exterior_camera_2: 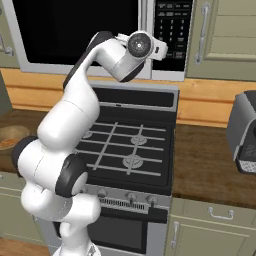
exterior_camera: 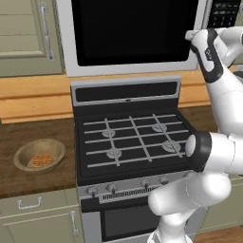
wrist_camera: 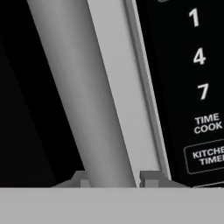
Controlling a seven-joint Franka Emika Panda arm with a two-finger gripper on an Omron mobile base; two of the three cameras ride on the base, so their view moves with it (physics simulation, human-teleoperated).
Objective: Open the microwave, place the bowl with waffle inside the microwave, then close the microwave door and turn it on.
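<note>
The microwave (exterior_camera: pixel 133 33) hangs above the stove with its door (exterior_camera_2: pixel 75 30) closed; the black keypad (exterior_camera_2: pixel 172 25) is at its right. In the hand view the door's long grey bar handle (wrist_camera: pixel 83 87) runs between my two fingertips, which press close on either side of it. My gripper (wrist_camera: pixel 116 178) is at the door's right edge (exterior_camera: pixel 192 35), by the keypad (exterior_camera_2: pixel 159 50). The tan wooden bowl (exterior_camera: pixel 39 154) with the golden waffle (exterior_camera: pixel 40 160) sits on the counter left of the stove, partly hidden by my arm in the right base view (exterior_camera_2: pixel 10 136).
A black gas stove (exterior_camera: pixel 133 137) with grey grates lies under the microwave. A grey appliance (exterior_camera_2: pixel 245 132) stands on the counter at the right. Beige cabinets (exterior_camera: pixel 28 33) flank the microwave, and drawers (exterior_camera: pixel 33 204) sit below the counter.
</note>
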